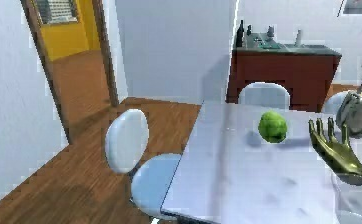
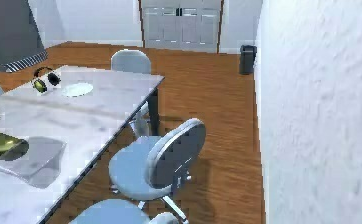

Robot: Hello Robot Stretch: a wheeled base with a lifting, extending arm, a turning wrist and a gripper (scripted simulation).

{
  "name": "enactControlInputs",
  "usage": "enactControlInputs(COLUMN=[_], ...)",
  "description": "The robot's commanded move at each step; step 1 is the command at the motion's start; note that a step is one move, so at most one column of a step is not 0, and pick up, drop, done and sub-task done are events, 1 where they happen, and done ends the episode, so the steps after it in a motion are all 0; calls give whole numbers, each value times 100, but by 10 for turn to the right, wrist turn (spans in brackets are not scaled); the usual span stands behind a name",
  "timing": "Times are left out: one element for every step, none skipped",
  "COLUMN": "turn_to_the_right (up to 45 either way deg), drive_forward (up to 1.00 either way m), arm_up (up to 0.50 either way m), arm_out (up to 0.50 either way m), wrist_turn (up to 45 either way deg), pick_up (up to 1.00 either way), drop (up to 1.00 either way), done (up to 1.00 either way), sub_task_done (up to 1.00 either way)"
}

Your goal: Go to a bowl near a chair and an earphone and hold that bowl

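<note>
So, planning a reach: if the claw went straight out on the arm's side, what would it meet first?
Probably the blue-grey swivel chair beside the white table; height is unclear, so it may pass over.

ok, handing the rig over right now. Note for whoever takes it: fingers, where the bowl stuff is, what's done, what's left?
Bowl: probably the pale shallow dish lying on the table, in the arm side view's upper left. It sits beside the headphones, with a chair at that end of the table.
Also on the table: a green round thing, in the forward view.
Done: the robot is alongside the table.
Left: line the arm up with the dish, reach out and hold it. The dish lies on the table, so it is not yet held.
</note>
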Motion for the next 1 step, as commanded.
enactControlInputs(turn_to_the_right=[-330], drive_forward=[0], arm_up=[0], arm_out=[0], wrist_turn=[0], pick_up=[0], drop=[0], done=[0], sub_task_done=[0])
